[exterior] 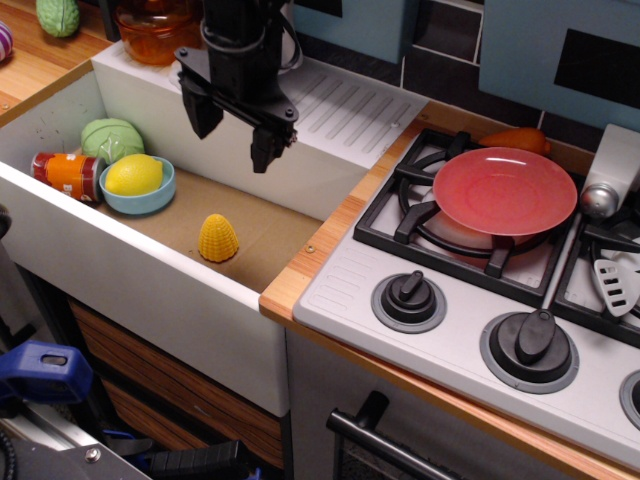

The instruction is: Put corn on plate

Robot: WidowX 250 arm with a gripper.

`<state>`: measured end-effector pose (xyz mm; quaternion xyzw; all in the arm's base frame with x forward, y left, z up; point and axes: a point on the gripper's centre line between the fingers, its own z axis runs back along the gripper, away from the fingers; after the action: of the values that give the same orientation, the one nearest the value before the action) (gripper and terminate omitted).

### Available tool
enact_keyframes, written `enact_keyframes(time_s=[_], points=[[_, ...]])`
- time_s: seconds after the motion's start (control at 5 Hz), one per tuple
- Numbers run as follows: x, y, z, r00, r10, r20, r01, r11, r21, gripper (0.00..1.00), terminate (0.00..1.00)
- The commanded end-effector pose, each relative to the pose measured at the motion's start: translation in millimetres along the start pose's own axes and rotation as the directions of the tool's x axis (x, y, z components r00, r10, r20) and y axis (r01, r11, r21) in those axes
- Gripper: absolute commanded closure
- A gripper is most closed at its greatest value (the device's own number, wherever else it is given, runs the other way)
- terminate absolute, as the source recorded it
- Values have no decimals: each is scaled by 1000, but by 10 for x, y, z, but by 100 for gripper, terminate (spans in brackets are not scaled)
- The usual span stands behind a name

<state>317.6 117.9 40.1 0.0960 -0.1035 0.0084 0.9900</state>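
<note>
The corn [218, 238], a small yellow bumpy cone, lies on the brown floor of the sink, near its front wall. The red-pink plate [505, 190] rests on the stove grate to the right, empty. My gripper [234, 132] hangs open and empty in the sink, above and slightly behind the corn, its two black fingers apart and pointing down.
A light-blue bowl [136, 194] with a yellow lemon [134, 174] stands in the sink's left part, beside a green cabbage toy [111, 138] and an orange can [68, 172]. An orange toy [513, 139] lies behind the plate. Stove knobs [408, 297] line the front.
</note>
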Motion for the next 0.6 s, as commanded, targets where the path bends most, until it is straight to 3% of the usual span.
enact_keyframes(time_s=[0.0,0.4], points=[[70,119,-251,997,14,70,-13,1000,-15,0,0],[-248,186,-472,996,15,91,-12,999,-37,0,0]])
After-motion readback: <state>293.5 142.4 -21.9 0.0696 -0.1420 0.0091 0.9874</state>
